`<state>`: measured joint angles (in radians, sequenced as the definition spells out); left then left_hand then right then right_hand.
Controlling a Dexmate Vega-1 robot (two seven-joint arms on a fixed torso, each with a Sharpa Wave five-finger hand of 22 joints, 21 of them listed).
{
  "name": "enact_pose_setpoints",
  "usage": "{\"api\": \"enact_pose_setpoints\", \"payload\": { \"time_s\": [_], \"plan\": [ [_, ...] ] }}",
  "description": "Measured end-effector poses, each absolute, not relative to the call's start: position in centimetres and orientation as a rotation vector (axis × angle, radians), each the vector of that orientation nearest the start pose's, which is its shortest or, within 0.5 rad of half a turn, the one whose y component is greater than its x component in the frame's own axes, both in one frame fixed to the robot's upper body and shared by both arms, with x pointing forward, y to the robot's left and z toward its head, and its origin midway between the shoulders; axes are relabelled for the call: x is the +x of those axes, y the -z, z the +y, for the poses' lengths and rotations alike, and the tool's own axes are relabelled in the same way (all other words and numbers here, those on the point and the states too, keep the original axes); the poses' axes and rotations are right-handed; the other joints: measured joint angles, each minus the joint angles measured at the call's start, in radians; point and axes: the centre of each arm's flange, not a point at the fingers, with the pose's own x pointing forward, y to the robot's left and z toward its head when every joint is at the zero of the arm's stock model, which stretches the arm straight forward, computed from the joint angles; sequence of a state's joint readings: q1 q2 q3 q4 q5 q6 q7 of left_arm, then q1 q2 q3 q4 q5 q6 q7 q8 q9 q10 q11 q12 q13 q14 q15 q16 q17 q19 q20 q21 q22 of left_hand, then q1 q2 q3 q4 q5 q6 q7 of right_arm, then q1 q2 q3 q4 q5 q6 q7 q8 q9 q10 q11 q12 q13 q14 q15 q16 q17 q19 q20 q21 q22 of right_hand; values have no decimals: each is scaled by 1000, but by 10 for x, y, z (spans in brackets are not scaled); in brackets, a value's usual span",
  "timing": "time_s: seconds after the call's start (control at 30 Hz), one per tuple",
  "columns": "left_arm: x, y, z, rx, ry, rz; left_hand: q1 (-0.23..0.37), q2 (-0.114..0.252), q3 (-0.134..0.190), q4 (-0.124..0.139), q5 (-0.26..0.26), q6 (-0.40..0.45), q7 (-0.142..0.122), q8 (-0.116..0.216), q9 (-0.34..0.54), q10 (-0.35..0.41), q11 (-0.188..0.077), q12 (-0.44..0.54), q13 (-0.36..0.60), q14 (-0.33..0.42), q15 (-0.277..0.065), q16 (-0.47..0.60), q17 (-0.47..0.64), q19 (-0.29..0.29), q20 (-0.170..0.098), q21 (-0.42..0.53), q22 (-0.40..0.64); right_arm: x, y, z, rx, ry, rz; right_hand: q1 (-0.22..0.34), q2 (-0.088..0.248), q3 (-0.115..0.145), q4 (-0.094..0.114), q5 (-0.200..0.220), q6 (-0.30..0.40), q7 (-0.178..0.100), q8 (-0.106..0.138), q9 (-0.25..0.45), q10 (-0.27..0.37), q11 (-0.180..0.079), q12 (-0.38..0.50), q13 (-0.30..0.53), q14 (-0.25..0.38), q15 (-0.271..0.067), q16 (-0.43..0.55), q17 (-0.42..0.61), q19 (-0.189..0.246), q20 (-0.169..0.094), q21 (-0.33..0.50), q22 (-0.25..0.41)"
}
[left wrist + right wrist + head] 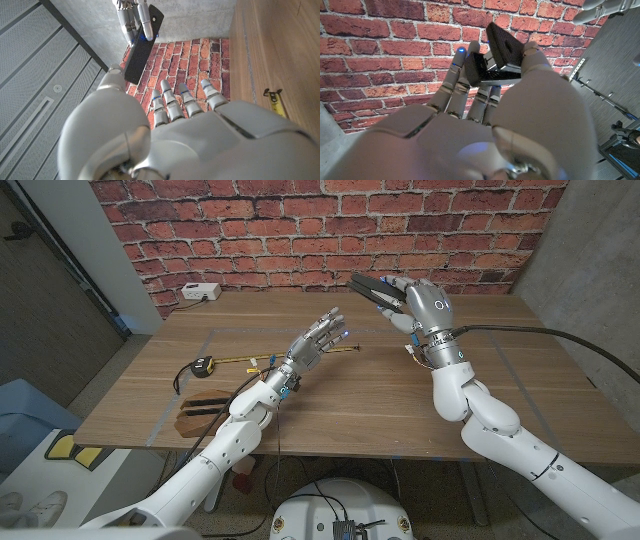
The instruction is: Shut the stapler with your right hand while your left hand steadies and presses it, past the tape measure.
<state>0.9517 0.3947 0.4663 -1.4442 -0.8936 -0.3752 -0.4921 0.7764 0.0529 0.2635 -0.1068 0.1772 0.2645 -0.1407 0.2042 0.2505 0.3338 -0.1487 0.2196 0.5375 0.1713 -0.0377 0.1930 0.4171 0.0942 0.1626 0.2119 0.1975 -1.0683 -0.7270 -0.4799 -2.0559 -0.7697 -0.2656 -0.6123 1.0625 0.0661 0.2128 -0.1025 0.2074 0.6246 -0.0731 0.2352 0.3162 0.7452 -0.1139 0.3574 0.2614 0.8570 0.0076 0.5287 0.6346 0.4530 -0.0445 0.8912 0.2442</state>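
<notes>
Right hand (428,308), upper right, grips open stapler (375,288) aloft for closing; left hand (318,340), centre, spread and empty, ready to steady; tape measure (202,366) left.

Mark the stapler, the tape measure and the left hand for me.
stapler (372,288), head view, on its black body.
tape measure (203,366), head view, on its case.
left hand (318,343), head view, on its palm.

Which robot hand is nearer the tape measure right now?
Left. The left robot hand hovers open just past the tape measure, toward the table's middle. The right robot hand is far across the table near the brick wall, holding the stapler.
</notes>
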Motion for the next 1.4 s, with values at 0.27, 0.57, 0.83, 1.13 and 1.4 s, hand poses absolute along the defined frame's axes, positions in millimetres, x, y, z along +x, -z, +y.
{"api": "enact_pose_setpoints", "payload": {
  "time_s": [0.27, 0.57, 0.83, 1.13, 1.4],
  "plan": [
    [586, 61, 150, -279, 821, -687, -4, 4, 1, 1, 0, 5, 5, 0, 0, 0, 0, 0, -5, 0, 0, 0, -2, 0, 0, 0, 0, 481, -27, -192, -1151, 505, -1123, -34, 8, 0, 0, 1, -20, -2, 0, 17, 0, 0, 0, 0, -1, -49, -49, -21, -14, -2, 26, 0],
    [585, 63, 151, -283, 816, -686, -9, 9, 1, 1, 0, 9, 2, 0, -4, 2, -2, 0, -5, 0, 0, 0, -5, 0, 0, 0, 0, 482, -26, -191, -1146, 494, -1116, -100, 21, 11, -6, 1, -30, 9, 0, 29, 0, 0, 0, 0, 18, -83, -76, -42, -21, 2, 55, 0],
    [584, 65, 151, -286, 813, -686, -9, 9, 1, 1, 0, 9, 2, 0, -4, 2, -2, 0, -5, 0, 0, 0, -9, 0, 0, 0, 0, 483, -24, -190, -1128, 472, -1121, -184, 39, 28, -15, 1, 1, 20, 12, 49, 77, 77, 1, 0, 92, -104, -58, -34, -21, 2, 94, -5],
    [584, 65, 151, -290, 812, -686, -13, 13, 1, 1, 0, 9, 2, 0, -9, 2, -2, 8, -5, 0, 0, 0, -13, 0, 0, 0, 0, 484, -24, -192, -1090, 465, -1133, -329, 79, 29, -16, 1, 67, 87, 43, 58, 152, 105, 47, 78, 176, -170, -55, -26, -17, -2, 130, -25],
    [585, 66, 151, -291, 811, -682, -22, 14, 1, 1, 0, 12, -2, 0, -9, 2, -2, 8, -5, 0, 0, 0, -14, 0, 0, 0, 0, 485, -21, -193, -1075, 464, -1124, -364, 88, 38, -24, 0, 76, 96, 47, 58, 168, 107, 58, 70, 198, -178, -55, -19, -6, -2, 138, -31]
  ]
}}
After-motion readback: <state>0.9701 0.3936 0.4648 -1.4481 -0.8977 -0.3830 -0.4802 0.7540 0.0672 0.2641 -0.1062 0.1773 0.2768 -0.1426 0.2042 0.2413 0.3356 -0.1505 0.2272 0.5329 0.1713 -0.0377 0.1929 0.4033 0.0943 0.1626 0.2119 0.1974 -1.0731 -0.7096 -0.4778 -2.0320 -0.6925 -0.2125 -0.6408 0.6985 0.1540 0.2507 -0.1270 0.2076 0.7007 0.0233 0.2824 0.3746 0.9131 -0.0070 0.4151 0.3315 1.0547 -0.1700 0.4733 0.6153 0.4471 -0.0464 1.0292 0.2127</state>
